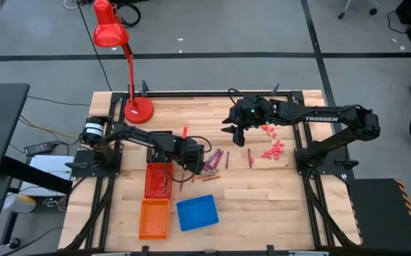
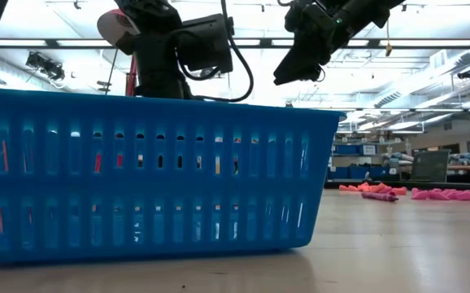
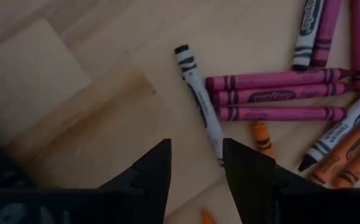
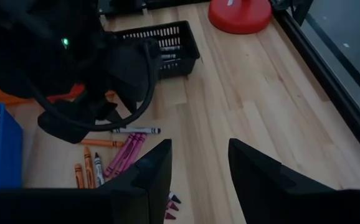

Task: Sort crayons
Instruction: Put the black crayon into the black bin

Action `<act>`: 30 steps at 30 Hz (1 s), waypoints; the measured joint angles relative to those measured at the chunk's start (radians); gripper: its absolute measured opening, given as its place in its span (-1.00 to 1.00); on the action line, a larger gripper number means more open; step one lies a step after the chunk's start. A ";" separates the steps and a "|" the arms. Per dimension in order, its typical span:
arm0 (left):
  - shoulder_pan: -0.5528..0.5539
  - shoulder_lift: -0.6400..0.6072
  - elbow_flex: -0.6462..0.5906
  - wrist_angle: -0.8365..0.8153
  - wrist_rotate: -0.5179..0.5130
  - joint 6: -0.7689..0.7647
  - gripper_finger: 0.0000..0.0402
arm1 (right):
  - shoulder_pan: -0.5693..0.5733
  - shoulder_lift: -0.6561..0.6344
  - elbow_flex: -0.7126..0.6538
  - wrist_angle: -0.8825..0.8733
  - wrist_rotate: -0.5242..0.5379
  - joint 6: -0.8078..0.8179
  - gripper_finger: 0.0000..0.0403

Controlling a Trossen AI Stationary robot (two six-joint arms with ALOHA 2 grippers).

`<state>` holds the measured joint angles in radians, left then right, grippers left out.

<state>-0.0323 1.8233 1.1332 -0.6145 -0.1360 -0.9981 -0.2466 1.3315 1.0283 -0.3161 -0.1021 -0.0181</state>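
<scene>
The left gripper (image 3: 195,165) hung low over the pile of crayons (image 1: 212,159) at the middle of the table (image 1: 262,199), its fingers apart and holding nothing. In the left wrist view a white crayon (image 3: 200,96) ran between the two fingertips, with three pink crayons (image 3: 273,96) lying side by side just beyond it and some orange crayons (image 3: 348,155) off to one side. This looked like the picking step: the arm had lined up on one stick but had not closed on it. Just beside the pile stood a red basket (image 1: 158,180), with an orange basket (image 1: 155,217) and a blue basket (image 1: 197,212) near it, and a dark basket (image 4: 167,45) farther off by the red lamp (image 1: 127,64). The right gripper (image 4: 198,168) waited high above the table, its fingers also apart and empty, near a separate scatter of small pink pieces (image 1: 272,148); a lone crayon (image 1: 249,158) lay between those and the main pile. The next move probably called for a short drop and a clean pinch on the white crayon alone, since the pink ones lay close enough to be nudged or caught with it.
</scene>
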 joint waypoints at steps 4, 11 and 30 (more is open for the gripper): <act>0.000 0.000 0.000 -0.001 0.000 0.009 -0.23 | 0.000 0.000 0.000 0.014 0.000 0.000 -0.20; -0.020 0.013 0.000 0.019 0.012 0.019 -0.23 | 0.000 0.000 0.000 0.046 0.001 0.000 -0.20; -0.070 0.057 0.003 -0.022 -0.025 0.045 -0.44 | 0.000 0.000 -0.001 0.073 0.005 0.018 -0.20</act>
<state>-0.1024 1.8801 1.1366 -0.6363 -0.1606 -0.9536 -0.2466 1.3315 1.0275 -0.2427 -0.0971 -0.0002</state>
